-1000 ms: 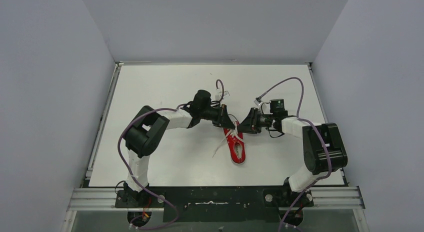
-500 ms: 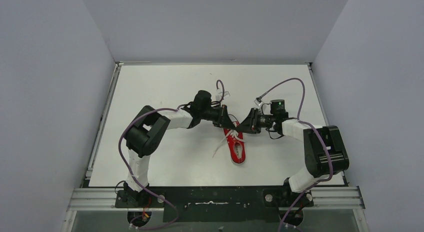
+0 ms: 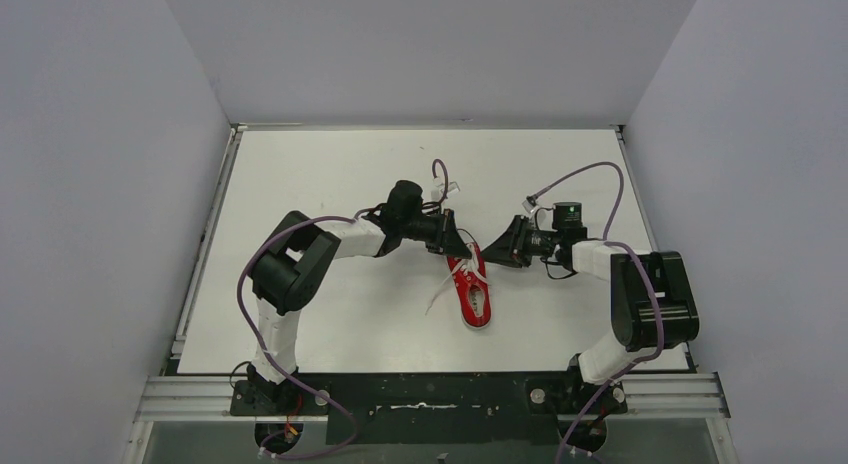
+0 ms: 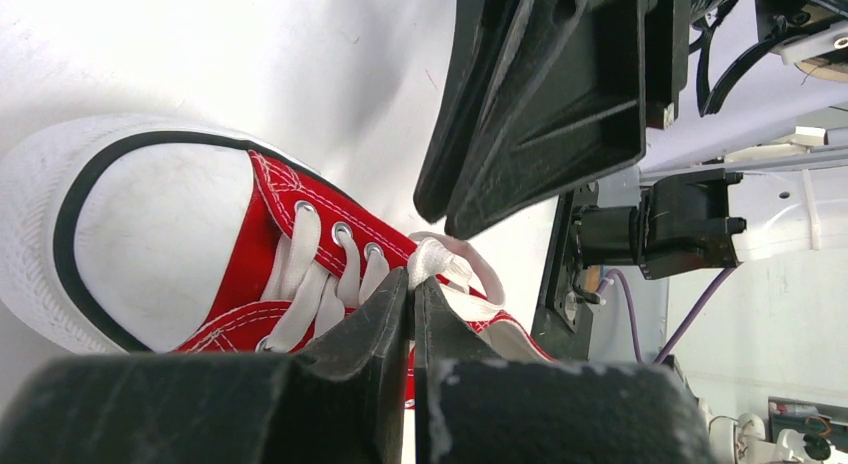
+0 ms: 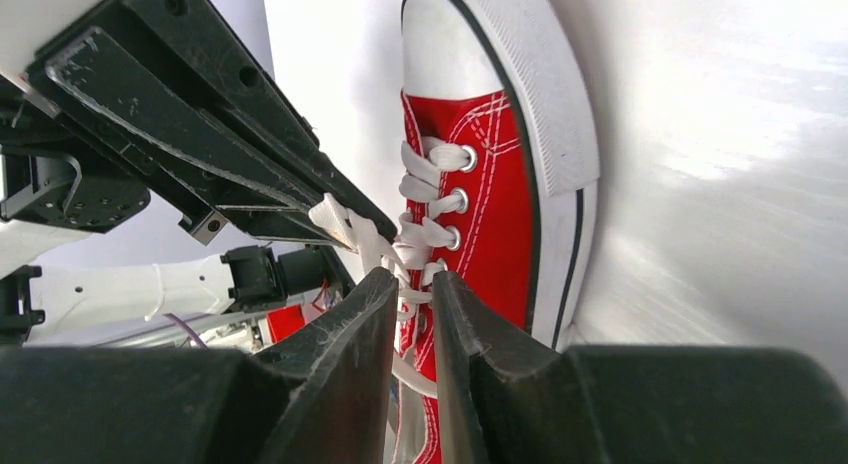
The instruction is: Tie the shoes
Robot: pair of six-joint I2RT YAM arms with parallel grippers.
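Top view: the red sneaker [image 3: 474, 296] lies flat on the white bench [image 3: 330, 174], just right of the frame's centre, with its heel end toward the bottom edge. Both arms reach in from either side and meet over its upper, laced end. The left fingers [image 3: 455, 246] and right fingers [image 3: 500, 254] stand close together there. 1 loose end of the white laces [image 3: 437, 298] trails on the bench to the left of the shoe.

Left wrist view: the sneaker fills the left and centre of the frame, its white toe cap at the left and 3 eyelets visible. The left fingers [image 4: 360, 354] rise from the bottom edge, clenched together on a bunched bit of lace at the top of the lacing. The right fingers [image 4: 540, 94] hang at the upper right, just above that bunch.

Right wrist view: the toe cap sits at the top, the red canvas runs down the middle. The right fingers [image 5: 330, 374] are nearly closed, with a strand of lace passing into the narrow slot between them. I judge it not yet gripped.

The shoe looks light and likely to slide on the smooth bench if a pull is uneven. The laces are soft, limp and thin, so they are best pinched near the eyelets, with the 2 pulls balanced against each other.
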